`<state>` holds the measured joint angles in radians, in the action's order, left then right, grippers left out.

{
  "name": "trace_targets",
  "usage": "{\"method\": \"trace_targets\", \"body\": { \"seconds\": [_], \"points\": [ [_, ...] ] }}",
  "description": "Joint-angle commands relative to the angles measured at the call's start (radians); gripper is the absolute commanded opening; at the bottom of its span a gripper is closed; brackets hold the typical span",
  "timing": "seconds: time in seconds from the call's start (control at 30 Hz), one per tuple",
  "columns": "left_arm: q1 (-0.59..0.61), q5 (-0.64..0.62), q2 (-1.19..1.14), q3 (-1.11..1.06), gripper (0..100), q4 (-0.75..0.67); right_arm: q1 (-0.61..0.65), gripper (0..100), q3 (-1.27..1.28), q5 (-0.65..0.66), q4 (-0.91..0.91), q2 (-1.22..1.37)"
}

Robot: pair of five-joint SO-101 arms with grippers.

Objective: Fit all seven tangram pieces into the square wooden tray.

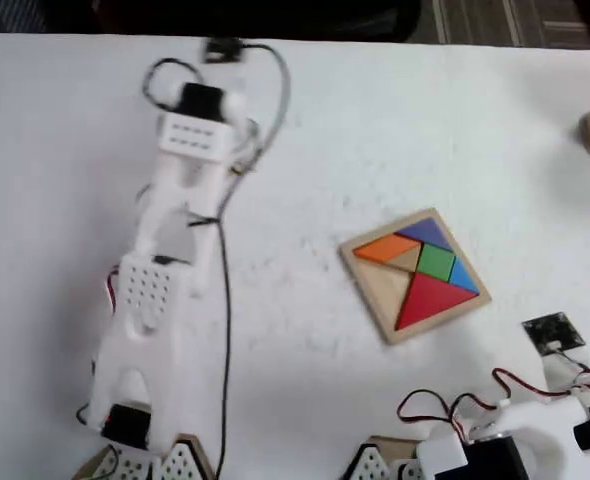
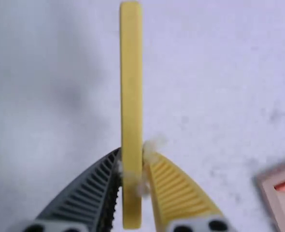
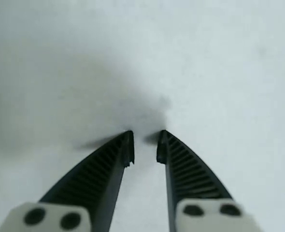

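**White worktop, yellow piece in the left fingers, tray waiting**

A plain white worktop (image 1: pixel 355 130) carries everything here. The square wooden tray (image 1: pixel 378 288) lies turned on its corner, right of centre in the high view. Inside it sit orange, blue, green and red pieces, packed toward its far and right sides. A wedge of bare wood is left on the side facing the left arm.

The left gripper (image 2: pixel 133 153) has its fingers clamped on the yellow piece (image 2: pixel 131 72). They press on its two flat faces near one end, so the piece stands edge-on and juts out beyond the fingertips. It hangs above bare worktop, with a corner of the tray off to one side in the left wrist view. The right gripper (image 3: pixel 145 145) hangs over bare worktop with its fingers a little apart and nothing between them.

The yellow piece looks like a thin, stiff slab, probably light, with smooth faces that may slide under pressure. A hold across the flat faces suits it. Because the grip sits near one end, the long free part could swing if it catches the tray rim. It will likely have to be tipped flat before it can drop into the gap.
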<state>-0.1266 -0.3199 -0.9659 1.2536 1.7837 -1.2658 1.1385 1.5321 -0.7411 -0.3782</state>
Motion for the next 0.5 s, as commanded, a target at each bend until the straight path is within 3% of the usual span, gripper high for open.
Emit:
{"method": "trace_targets", "body": {
  "seconds": [0.0,0.2,0.33,0.47],
  "points": [
    [-0.150,0.009,0.278,-0.241,2,0.006,-0.012,9.1,-0.029,-0.058,0.036,0.001],
    [-0.298,0.068,0.513,-0.543,2,-0.084,-0.018,9.1,0.037,-0.077,0.174,0.001],
    [-0.383,0.186,0.616,-0.760,2,-0.192,-0.019,9.1,0.084,-0.077,0.274,0.001],
    [-0.506,0.201,0.740,-0.971,2,-0.333,-0.021,9.1,0.115,-0.077,0.334,0.001]
  ]
}}
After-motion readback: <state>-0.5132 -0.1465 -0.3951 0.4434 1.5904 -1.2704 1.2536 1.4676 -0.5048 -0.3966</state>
